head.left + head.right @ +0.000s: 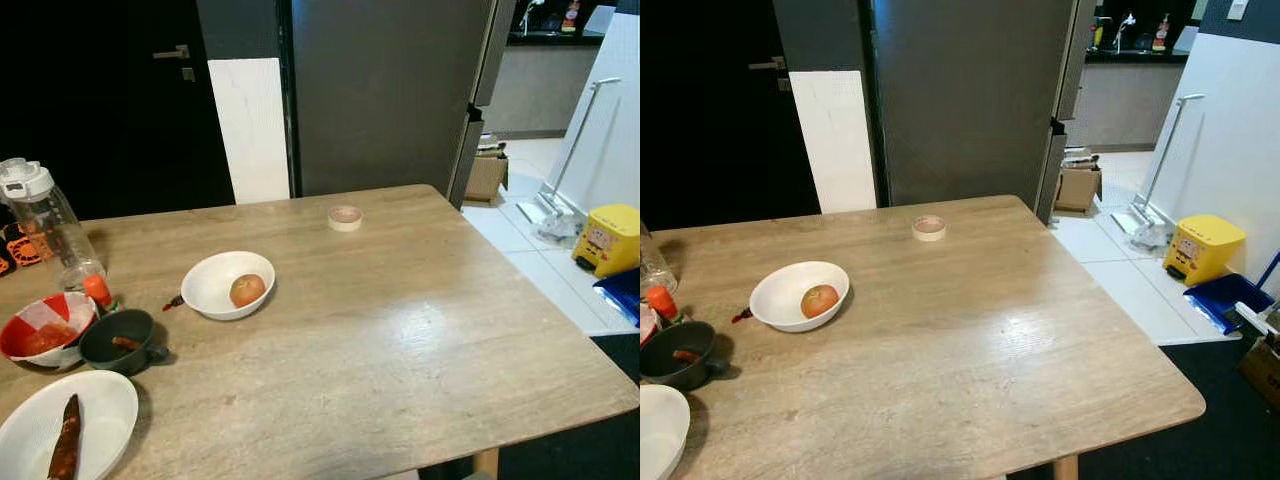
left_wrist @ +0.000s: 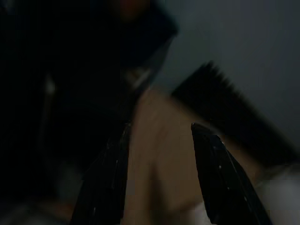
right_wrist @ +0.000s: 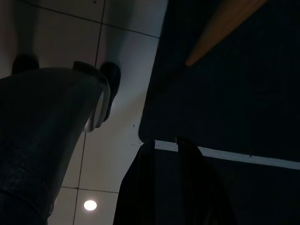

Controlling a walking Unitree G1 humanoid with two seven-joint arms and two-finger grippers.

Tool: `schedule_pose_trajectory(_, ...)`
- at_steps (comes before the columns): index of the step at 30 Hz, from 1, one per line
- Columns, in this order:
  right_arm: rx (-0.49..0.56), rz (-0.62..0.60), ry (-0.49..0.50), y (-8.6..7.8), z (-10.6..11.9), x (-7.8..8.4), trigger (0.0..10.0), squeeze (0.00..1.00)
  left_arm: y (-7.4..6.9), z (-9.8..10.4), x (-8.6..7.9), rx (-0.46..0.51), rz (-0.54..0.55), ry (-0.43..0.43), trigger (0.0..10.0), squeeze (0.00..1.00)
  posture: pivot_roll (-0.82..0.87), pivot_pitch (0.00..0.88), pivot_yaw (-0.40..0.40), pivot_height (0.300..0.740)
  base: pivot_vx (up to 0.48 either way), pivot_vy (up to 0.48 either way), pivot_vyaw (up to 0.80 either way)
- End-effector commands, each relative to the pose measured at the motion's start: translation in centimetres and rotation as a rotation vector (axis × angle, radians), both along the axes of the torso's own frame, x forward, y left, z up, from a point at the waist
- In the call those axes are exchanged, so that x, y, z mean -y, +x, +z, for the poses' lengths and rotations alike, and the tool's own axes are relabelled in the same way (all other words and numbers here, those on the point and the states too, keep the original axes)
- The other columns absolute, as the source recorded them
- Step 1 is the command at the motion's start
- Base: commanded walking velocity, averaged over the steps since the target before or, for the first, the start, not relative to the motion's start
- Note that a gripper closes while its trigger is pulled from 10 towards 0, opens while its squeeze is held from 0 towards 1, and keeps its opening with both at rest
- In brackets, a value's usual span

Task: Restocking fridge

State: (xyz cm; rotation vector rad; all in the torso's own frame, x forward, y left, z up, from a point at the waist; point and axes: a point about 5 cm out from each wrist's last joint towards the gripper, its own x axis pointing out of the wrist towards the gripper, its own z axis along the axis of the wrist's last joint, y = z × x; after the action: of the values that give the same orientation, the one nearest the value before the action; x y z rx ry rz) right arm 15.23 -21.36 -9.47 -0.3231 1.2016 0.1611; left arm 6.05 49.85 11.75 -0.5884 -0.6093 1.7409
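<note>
On the tabletop [image 1: 400, 330] an apple [image 1: 247, 290] is sitting in a bowl [image 1: 215, 290]; left claw [image 2: 161, 176] is hanging open, right claw [image 3: 171, 183] closed; next, probably reaching for food.

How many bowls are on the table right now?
2: a white bowl holding an apple mid-table and a red-and-white bowl at the left edge, with a small dark mug beside it. More may sit beyond the left edge of view.
</note>
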Motion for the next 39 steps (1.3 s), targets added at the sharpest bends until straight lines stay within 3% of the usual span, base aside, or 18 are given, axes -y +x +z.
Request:
schedule_pose_trajectory(1,0.002,-0.004,0.009,0.0,0.0,-0.2,10.0,0.00,0.0,2.0,-0.7,0.031,0.013,0.077,10.0,0.00,-0.09,0.000,0.033,0.740,0.000,0.000,0.00)
schedule_pose_trajectory(6,0.003,-0.002,0.011,0.0,0.0,-0.2,10.0,0.00,1.1,4.6,-1.3,0.053,-0.038,0.198,10.0,0.00,-0.09,0.000,0.033,0.740,0.000,0.000,0.00)
schedule_pose_trajectory(8,0.004,-0.001,0.012,0.0,0.0,-0.2,10.0,0.00,2.5,7.3,-1.5,0.064,-0.093,0.321,10.0,0.00,-0.09,0.000,0.032,0.740,0.000,0.000,0.00)
schedule_pose_trajectory(13,0.005,-0.003,0.014,0.0,0.0,-0.3,10.0,0.00,3.0,8.9,-1.7,0.089,-0.110,0.389,10.0,0.00,-0.09,0.000,0.032,0.740,0.000,0.000,0.00)
schedule_pose_trajectory(15,0.004,-0.005,0.016,0.0,0.0,-0.3,10.0,0.00,4.1,11.2,-1.6,0.114,-0.167,0.499,10.0,0.00,-0.09,0.000,0.033,0.740,0.000,0.000,0.00)
schedule_pose_trajectory(16,0.004,-0.005,0.016,0.0,0.0,-0.3,10.0,0.00,4.1,11.2,-1.6,0.114,-0.167,0.499,10.0,0.00,-0.09,0.000,0.033,0.740,0.000,0.000,0.00)
schedule_pose_trajectory(19,0.004,-0.005,0.018,0.0,0.0,-0.3,10.0,0.00,6.0,14.4,-1.1,0.173,-0.298,0.666,10.0,0.00,-0.09,0.000,0.033,0.740,0.000,0.000,0.00)
schedule_pose_trajectory(21,0.003,-0.003,0.019,0.0,0.0,-0.3,10.0,0.00,9.2,17.0,0.6,0.238,-0.542,0.843,10.0,0.00,-0.09,0.000,0.033,0.740,0.000,0.000,0.00)
schedule_pose_trajectory(24,0.003,-0.003,0.020,0.0,0.0,-0.3,10.0,0.00,10.0,17.5,1.2,0.250,-0.610,0.888,10.0,0.00,-0.09,0.000,0.033,0.740,0.000,0.000,0.00)
schedule_pose_trajectory(26,0.004,-0.002,0.020,0.0,0.0,-0.3,10.0,0.00,12.2,18.5,3.4,0.222,-0.777,1.014,10.0,0.00,-0.09,0.000,0.033,0.740,0.000,0.000,0.00)
schedule_pose_trajectory(27,0.004,-0.002,0.020,0.0,0.0,-0.3,10.0,0.00,12.2,18.5,3.4,0.222,-0.777,1.014,10.0,0.00,-0.09,0.000,0.033,0.740,0.000,0.000,0.00)
schedule_pose_trajectory(29,0.004,-0.003,0.021,0.0,0.0,-0.3,10.0,0.00,13.8,19.3,5.9,0.231,-0.943,1.137,10.0,0.00,-0.09,0.000,0.035,0.740,0.000,0.000,0.00)
schedule_pose_trajectory(32,0.003,-0.002,0.021,0.0,0.0,-0.3,10.0,0.00,14.9,19.5,8.2,0.243,-1.127,1.238,10.0,0.00,-0.09,0.000,0.035,0.740,0.000,0.000,0.00)
schedule_pose_trajectory(33,0.002,-0.001,0.021,0.0,0.0,-0.3,10.0,0.00,15.7,19.3,9.7,0.231,-1.261,1.282,10.0,0.00,-0.09,0.000,0.035,0.740,0.000,0.000,0.00)
schedule_pose_trajectory(36,0.001,0.000,0.021,0.0,0.0,-0.3,10.0,0.00,16.1,19.1,10.7,0.219,-1.337,1.304,10.0,0.00,-0.09,0.000,0.035,0.740,0.000,0.000,0.00)
schedule_pose_trajectory(37,0.001,0.001,0.020,0.0,0.0,-0.3,10.0,0.00,16.9,18.7,12.3,0.181,-1.450,1.331,10.0,0.00,-0.09,0.000,0.028,0.740,0.000,0.000,0.00)
schedule_pose_trajectory(38,0.001,0.001,0.020,0.0,0.0,-0.3,10.0,0.00,16.9,18.7,12.3,0.181,-1.450,1.331,10.0,0.00,-0.09,0.000,0.028,0.740,0.000,0.000,0.00)
schedule_pose_trajectory(39,0.000,0.002,0.020,0.0,0.0,-0.3,10.0,0.00,18.0,18.0,14.6,0.141,-1.608,1.352,10.0,0.00,-0.09,0.000,0.028,0.740,0.000,0.000,0.00)
